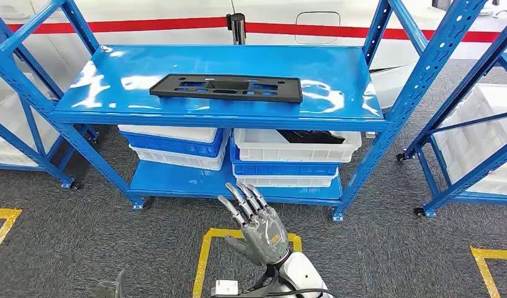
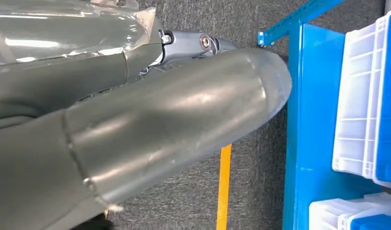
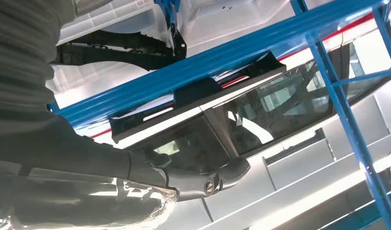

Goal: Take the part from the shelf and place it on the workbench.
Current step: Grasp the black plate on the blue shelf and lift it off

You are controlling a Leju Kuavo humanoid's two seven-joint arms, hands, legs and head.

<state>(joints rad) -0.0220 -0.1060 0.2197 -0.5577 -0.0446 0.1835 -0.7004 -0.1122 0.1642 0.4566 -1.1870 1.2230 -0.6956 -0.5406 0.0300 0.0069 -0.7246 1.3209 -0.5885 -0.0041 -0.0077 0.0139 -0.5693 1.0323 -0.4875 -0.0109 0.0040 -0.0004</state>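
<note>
We see the flat black part (image 1: pixel 226 87) lying on the top board of the blue shelf (image 1: pixel 114 81), with white and blue bins (image 1: pixel 288 155) stacked below. Our right hand (image 1: pixel 258 226) is raised near the shelf, fingers spread and holding nothing. Our left hand (image 2: pixel 136 129) shows too closely for us to tell its state.

No readable text showing anywhere

Nothing legible is appearing on the black part (image 1: pixel 226 87), the blue shelf (image 1: pixel 176 108) or the white bins (image 1: pixel 294 146); a small white tag (image 1: pixel 226 287) may be carrying print, but it is blurring out.
</note>
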